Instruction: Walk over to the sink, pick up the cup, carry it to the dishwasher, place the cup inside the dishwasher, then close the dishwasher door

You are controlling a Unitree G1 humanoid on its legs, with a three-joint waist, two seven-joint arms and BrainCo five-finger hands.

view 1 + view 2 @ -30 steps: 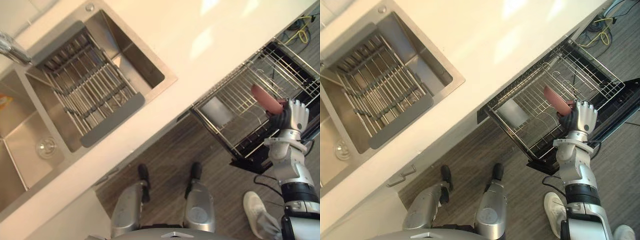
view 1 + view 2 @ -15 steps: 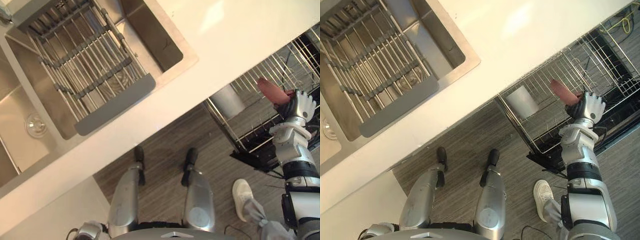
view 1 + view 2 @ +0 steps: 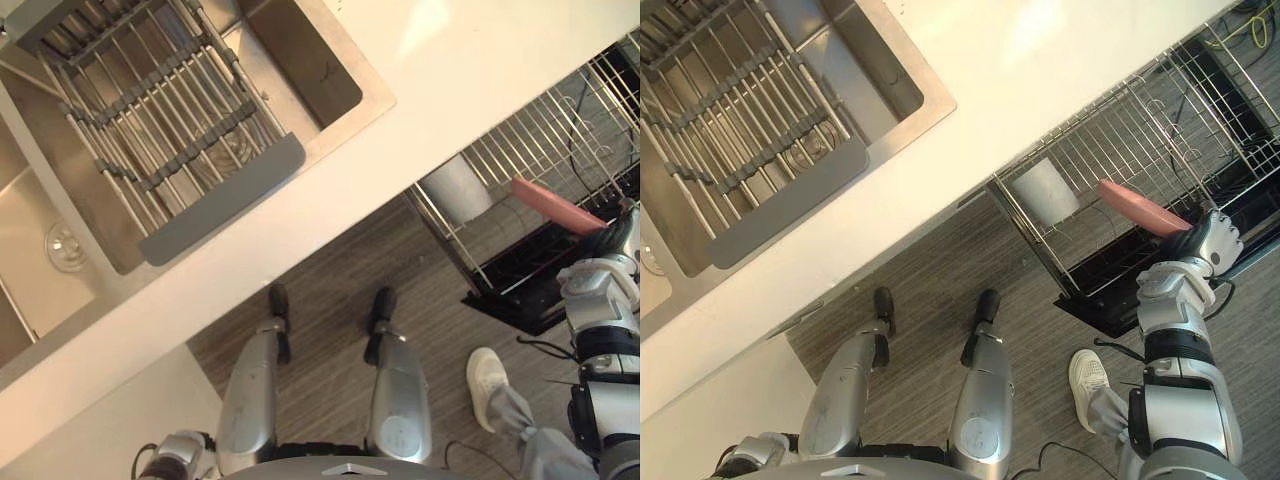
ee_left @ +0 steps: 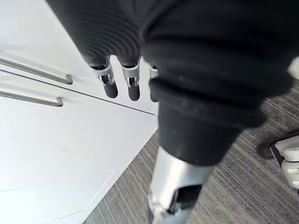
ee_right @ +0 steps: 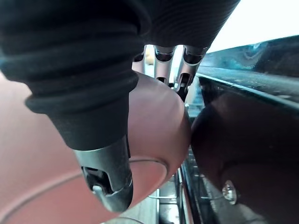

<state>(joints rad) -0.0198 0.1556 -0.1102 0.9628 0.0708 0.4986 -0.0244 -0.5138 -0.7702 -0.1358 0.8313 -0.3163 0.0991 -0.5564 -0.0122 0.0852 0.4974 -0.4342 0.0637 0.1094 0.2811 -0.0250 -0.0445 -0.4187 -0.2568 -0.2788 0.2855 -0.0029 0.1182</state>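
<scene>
Left robot hand [image 4: 122,81] hangs idle at our side, fingers straight. Right robot hand [image 3: 1208,242] is wrapped round the plate [image 3: 1140,208] — long axis approx. level, jutting from the palm out over the dishwasher rack [image 3: 1120,120] — so we judge the right arm sets it down.

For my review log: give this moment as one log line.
step: placing plate | right hand: holds plate over rack | left hand: idle, open
</scene>
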